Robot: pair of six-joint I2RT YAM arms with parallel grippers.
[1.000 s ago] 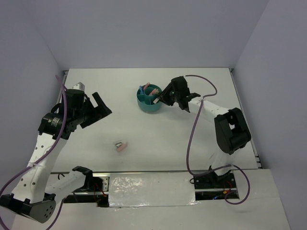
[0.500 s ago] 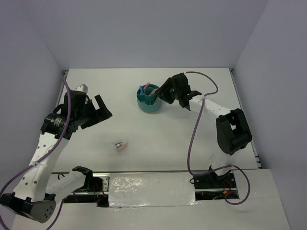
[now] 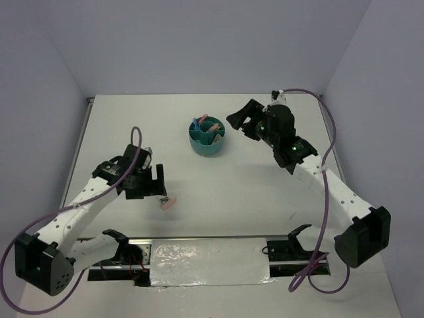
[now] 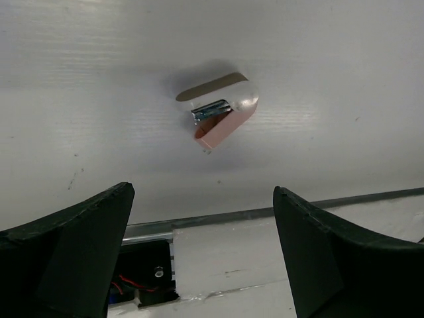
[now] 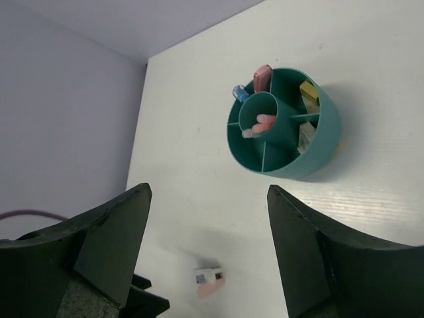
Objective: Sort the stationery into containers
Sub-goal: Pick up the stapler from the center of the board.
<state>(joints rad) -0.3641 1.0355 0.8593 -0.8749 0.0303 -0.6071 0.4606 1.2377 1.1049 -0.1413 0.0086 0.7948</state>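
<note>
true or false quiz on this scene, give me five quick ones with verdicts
1. One pink piece lies on the table, outside the tub. True.
2. The left gripper is shut on the pink piece. False: it is open, and the piece lies untouched on the table ahead of its fingers.
3. Pink pens stand in the tub's centre compartment. True.
4. The right gripper holds a pen. False: it is open and empty, apart from the tub.
5. The tub lies tipped on its side. False: it stands upright.
</note>
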